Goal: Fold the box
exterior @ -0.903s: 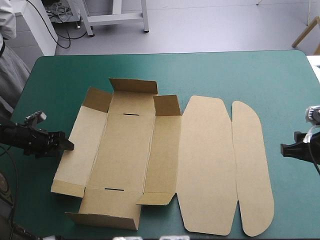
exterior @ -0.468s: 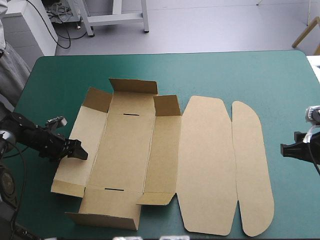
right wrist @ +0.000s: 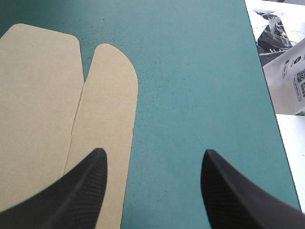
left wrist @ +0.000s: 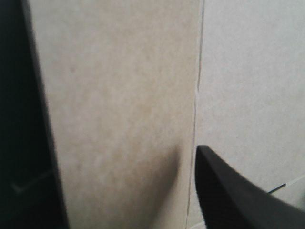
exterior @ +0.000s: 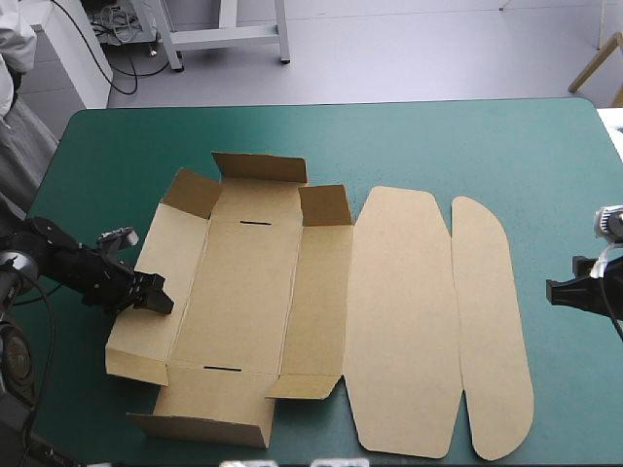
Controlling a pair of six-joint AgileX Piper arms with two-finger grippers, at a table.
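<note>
The box (exterior: 399, 321) lies opened out mid-surface (exterior: 467, 146), its left wall (exterior: 170, 243) tipped up a little. The left fingers (left wrist: 238, 195) straddle that wall, spread apart: one inside over the floor, the other hidden behind it. The right fingers (right wrist: 90, 186) hover apart, with the rounded flap (right wrist: 107, 119) just ahead of one.

Bare teal-green cover (right wrist: 190, 71) lies ahead of the right tool (right wrist: 151, 160); flat box (exterior: 243, 292) flaps (exterior: 258, 167) lie leftward.
</note>
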